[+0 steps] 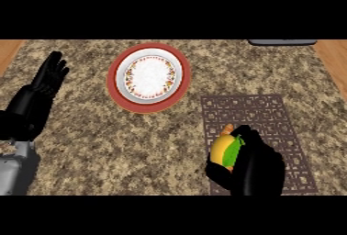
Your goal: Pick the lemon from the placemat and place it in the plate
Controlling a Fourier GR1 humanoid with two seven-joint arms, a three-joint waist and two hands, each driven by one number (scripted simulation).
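Right hand [257,167]: fingers curled round lemon [226,150] over placemat [261,114], on speckled stone surface [88,151]. Plate [149,75] up-left of placemat. Left hand [42,89] far left, fingers straight.

Illumination across the speckled worktop [102,151] is even and moderately bright with no glare, the plate [150,75] shows only a faint shade along its lower rim, both black hands read as flat dark masses, and no edge distortion appears.
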